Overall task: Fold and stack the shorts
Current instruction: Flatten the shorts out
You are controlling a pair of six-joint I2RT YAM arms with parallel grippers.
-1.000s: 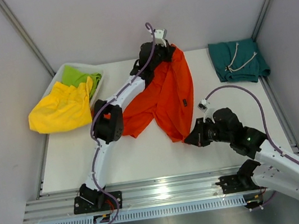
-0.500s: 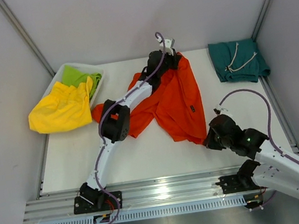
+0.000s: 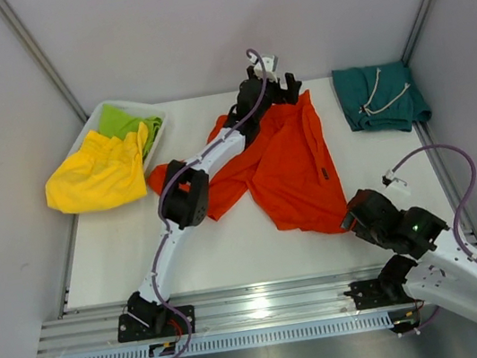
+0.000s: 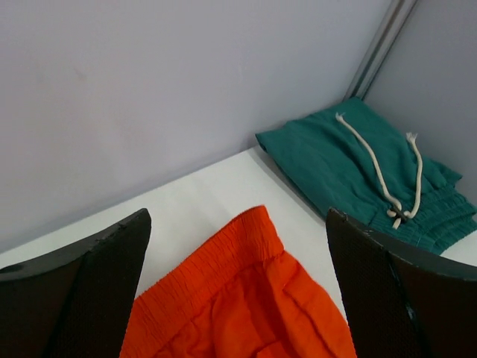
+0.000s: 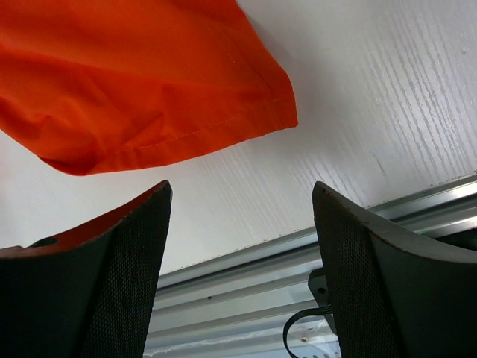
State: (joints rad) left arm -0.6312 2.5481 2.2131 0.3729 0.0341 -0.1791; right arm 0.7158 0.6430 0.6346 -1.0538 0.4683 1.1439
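The orange shorts [image 3: 287,167] lie spread on the white table, waistband at the back, one leg reaching toward the front right. My left gripper [image 3: 283,88] hovers open over the waistband corner [image 4: 223,291], with nothing held between its fingers [image 4: 82,291]. My right gripper [image 3: 353,215] is open just off the leg hem [image 5: 149,89], its fingers [image 5: 395,276] empty above bare table. The teal shorts [image 3: 382,97] sit folded at the back right with a white drawstring [image 4: 376,168] on top.
A white bin [image 3: 118,104] at the back left holds yellow shorts [image 3: 97,174] spilling over its rim and lime-green shorts [image 3: 125,124]. A metal rail [image 5: 283,276] runs along the table's near edge. Grey walls close in the back and sides.
Both grippers went from shut to open and let go of the orange shorts. The shorts were drawn to the right and now lie flatter. The right arm moved right and nearer.
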